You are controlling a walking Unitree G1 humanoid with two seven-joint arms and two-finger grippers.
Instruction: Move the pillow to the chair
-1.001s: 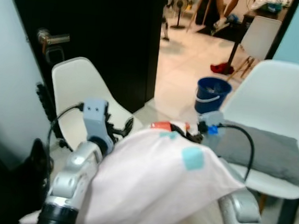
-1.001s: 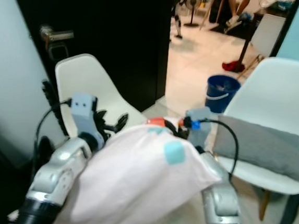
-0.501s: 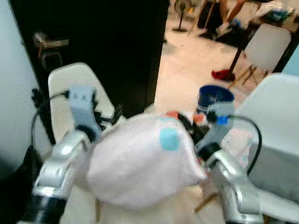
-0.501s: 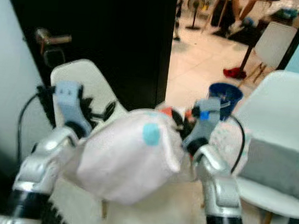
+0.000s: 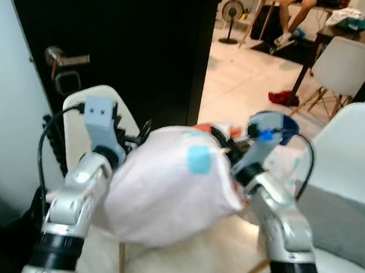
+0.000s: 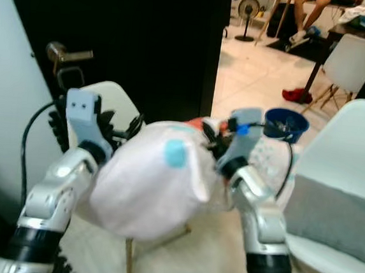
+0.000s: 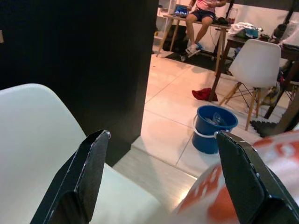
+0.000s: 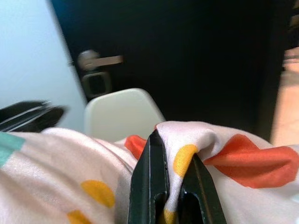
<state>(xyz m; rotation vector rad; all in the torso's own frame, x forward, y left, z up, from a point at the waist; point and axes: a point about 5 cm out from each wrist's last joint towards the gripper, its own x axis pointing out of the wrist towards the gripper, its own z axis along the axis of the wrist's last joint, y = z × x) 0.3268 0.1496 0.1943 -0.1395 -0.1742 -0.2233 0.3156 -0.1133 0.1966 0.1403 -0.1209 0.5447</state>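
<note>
Pillow (image 5: 165, 192) between both arms, fold pinched in right pincer (image 8: 173, 186); left pincer (image 7: 161, 182) agape.

This is a lived-in home: white moulded plastic chairs (image 5: 342, 61) on pale floor tiles (image 5: 239, 77), a black door with a metal lever handle (image 5: 64, 58), a blue plastic bucket (image 7: 215, 127), a standing fan (image 5: 232, 12), and a seated person's legs (image 5: 294, 12) beyond.
</note>
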